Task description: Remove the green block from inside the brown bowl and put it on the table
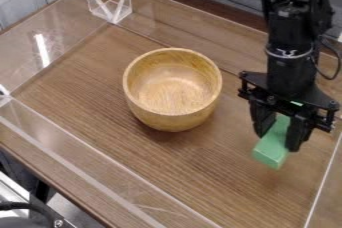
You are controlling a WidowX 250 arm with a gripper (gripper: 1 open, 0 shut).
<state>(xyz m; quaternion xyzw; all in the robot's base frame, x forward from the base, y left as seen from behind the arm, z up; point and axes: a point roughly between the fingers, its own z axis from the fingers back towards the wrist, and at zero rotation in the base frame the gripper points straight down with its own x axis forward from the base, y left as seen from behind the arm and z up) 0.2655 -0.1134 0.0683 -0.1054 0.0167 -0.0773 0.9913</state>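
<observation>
table (94, 92): glossy wood-grain, clear walls | claw (287, 140): clamped on green block (274, 150)

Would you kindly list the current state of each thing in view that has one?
green block: out of the bowl, gripped between the jaws, tilted, low over the table to the bowl's right; contact with the table unclear.
brown bowl: upright, empty.
gripper: pointing down, shut on the green block.
table: holds the bowl.

The bowl (173, 89) sits on the tabletop (94, 82), left of the claw (285, 137). The block (274, 149) hangs between the claw's fingers, right of the bowl, near the tabletop's right edge.
</observation>
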